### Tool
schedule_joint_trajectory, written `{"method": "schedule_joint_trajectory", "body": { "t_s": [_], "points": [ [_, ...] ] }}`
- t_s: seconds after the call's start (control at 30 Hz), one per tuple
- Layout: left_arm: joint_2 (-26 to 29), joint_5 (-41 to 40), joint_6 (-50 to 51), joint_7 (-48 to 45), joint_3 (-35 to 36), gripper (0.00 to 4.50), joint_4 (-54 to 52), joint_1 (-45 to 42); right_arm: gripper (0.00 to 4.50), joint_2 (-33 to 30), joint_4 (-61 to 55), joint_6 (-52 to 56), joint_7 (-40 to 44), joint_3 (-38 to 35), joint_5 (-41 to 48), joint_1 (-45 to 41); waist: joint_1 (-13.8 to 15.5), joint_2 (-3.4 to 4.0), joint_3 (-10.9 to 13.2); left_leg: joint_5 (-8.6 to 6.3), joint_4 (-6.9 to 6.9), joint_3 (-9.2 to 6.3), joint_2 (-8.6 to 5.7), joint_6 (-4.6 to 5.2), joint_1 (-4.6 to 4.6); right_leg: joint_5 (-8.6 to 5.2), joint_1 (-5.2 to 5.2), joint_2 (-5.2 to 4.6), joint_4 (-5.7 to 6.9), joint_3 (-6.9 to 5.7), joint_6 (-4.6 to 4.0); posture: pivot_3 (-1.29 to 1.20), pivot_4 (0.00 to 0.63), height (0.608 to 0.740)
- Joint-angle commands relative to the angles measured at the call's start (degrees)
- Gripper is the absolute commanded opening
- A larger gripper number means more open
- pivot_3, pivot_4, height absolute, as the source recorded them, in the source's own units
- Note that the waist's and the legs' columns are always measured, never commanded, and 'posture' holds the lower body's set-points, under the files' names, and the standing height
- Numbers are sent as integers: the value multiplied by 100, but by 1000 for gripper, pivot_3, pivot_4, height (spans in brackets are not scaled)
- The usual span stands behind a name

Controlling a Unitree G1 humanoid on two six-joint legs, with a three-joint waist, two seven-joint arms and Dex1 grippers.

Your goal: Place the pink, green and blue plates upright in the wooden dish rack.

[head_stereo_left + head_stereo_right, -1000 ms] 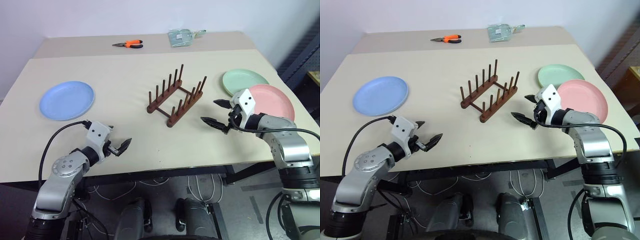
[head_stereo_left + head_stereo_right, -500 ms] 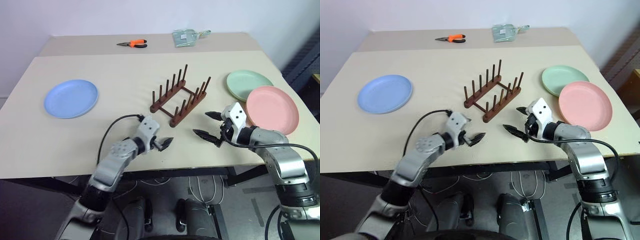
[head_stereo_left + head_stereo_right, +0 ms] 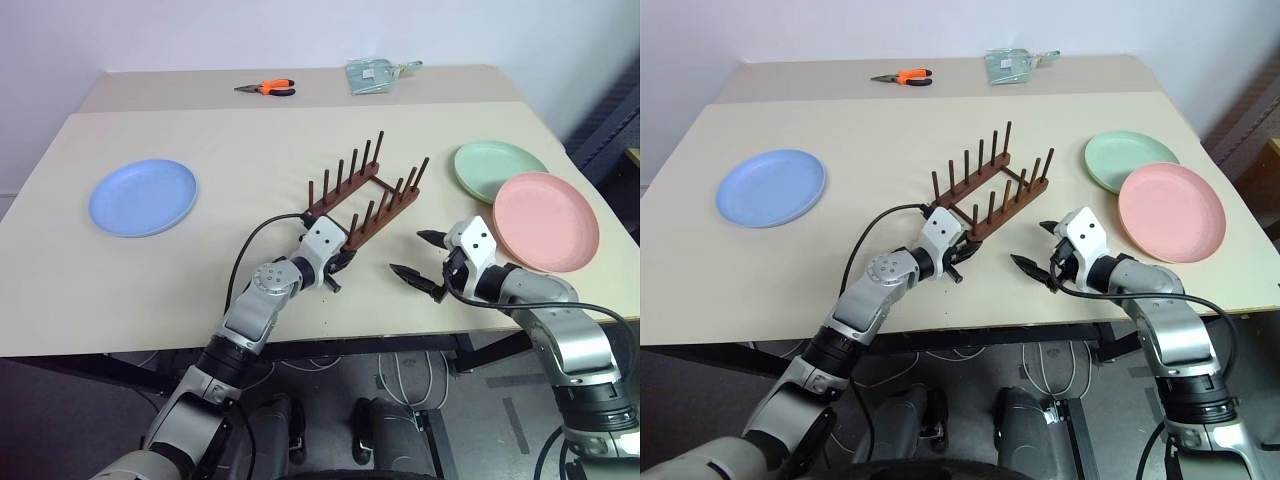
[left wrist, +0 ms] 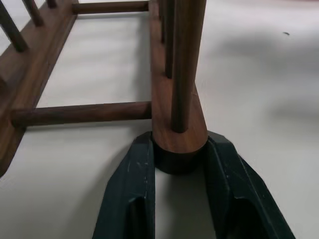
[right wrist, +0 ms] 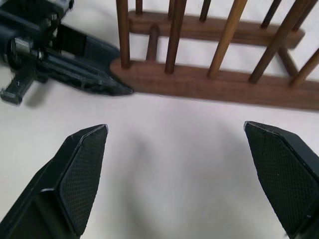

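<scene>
**Desk lead:** What do the head views give you?

**Me:** I see my left arm stretched forward across the desk (image 3: 250, 130), forearm low, its left pincer (image 3: 338, 268) at the near end of the wooden dish rack (image 3: 365, 195). My right arm is bent at the elbow, wrist turned inward, right pincer (image 3: 418, 256) hovering just beside the rack's near right corner, fingers spread wide and holding nothing.

**Desk lead:** Count the things.

**Me:** One rack, mid-desk, two rails of upright pegs. Three plates, all lying flat: one blue plate (image 3: 143, 197) far left, one green plate (image 3: 497, 168) far right, one pink plate (image 3: 547, 221) overlapping the green one's near edge. At the far edge, one pair of orange pliers (image 3: 266, 88) and one clear packet (image 3: 372, 75).

**Desk lead:** Left wrist view?

**Me:** My two black fingers (image 4: 128, 191) are clamped on the rounded end of one rack rail, touching it either side, below the end peg.

**Desk lead:** Right wrist view?

**Me:** Both pads (image 5: 79, 169) stand well apart over bare desk, the rack ahead, my left pincer at its end.
</scene>
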Motion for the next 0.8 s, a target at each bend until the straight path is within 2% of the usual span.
{"method": "schedule_joint_trajectory", "body": {
  "t_s": [0.03, 0.07, 0.13, 0.17, 0.2, 0.33, 0.43, 0.5, 0.6, 0.7, 0.77, 0.8],
  "points": [
    [384, -53, -401, -739, -167, 735, -268, 211, 4500, -54, -98, -201, 32, -115, -20, 9, -14, 1, -1, 0, 0, 0, 1, -1, 0, 0, 0, 1, 0, 0, 0, 0, 150, 740],
    [545, -290, -451, -1157, -122, 735, -414, 278, 4500, -79, -53, -230, 48, -140, -25, 3, -28, 2, -1, 0, -1, 0, 2, -2, 1, -1, -1, 2, 1, 0, -1, 0, 150, 740],
    [922, -734, -500, -2035, -28, 1781, -612, 344, 4500, -151, 66, -304, 76, -195, -59, -6, -30, 4, -1, 0, -3, 0, 4, -4, 1, -1, -3, 2, 1, 0, -2, 0, 150, 740],
    [1092, -829, -513, -2337, 3, 2115, -582, 308, 4500, -190, 132, -345, 86, -224, -78, -11, -31, 3, -1, 0, -2, 0, 4, -5, 1, -1, -4, 1, 1, 0, -2, 0, 150, 740],
    [1210, -849, -539, -2513, 18, 2630, -504, 253, 4500, -221, 187, -379, 97, -249, -88, -18, -15, 4, -1, 0, 0, 0, 4, -5, 1, -1, -4, 0, 1, 0, -2, 0, 150, 740],
    [1387, -282, -991, -2194, 62, 4470, 442, -191, 4500, -319, 311, -474, 132, -359, -116, -2, 8, 3, -1, -3, 4, -1, 1, -1, 0, -1, 0, -4, -2, -1, -2, 0, 150, 740],
    [1459, 217, -1185, -1458, 158, 4470, 1033, -404, 4500, -381, 245, -470, 102, -446, -107, 90, -3, 4, -2, -4, 4, -1, 1, 1, 0, -1, 1, -3, -1, 0, -1, 0, 150, 740],
    [1488, 221, -1091, -1138, 347, 4470, 1023, -339, 4500, -417, 150, -445, 87, -510, -97, 186, -18, 4, -2, -3, 4, -1, 2, 1, 2, 0, 2, -2, 0, 0, -1, 0, 150, 740],
    [1581, -216, -640, -1164, 703, 3609, 111, 213, 4500, -513, 45, -321, 101, -628, -48, 353, -94, 5, -3, -2, 2, 0, 4, 0, 6, 0, 2, 0, 3, 4, 0, 0, 150, 740],
    [1701, -598, 128, -1388, 765, 2177, -994, 813, 3616, -628, 92, -186, 169, -675, -33, 452, -152, 7, -4, -1, -3, 0, 6, -2, 8, -1, 2, 0, 4, 11, 0, 0, 150, 740],
    [1789, -792, 530, -1584, 600, 1158, -1707, 1105, 2645, -648, 148, -180, 206, -600, -57, 417, -148, 8, -4, 0, -2, 0, 6, -5, 8, -1, 2, 0, 5, 10, 0, 0, 150, 740],
    [1763, -824, 640, -1594, 516, 1131, -1949, 1172, 2216, -648, 250, -203, 186, -507, -155, 338, -143, 8, -4, 0, -2, 0, 5, -5, 11, -1, 5, 0, 5, 10, 0, 0, 150, 740]
  ]
}}
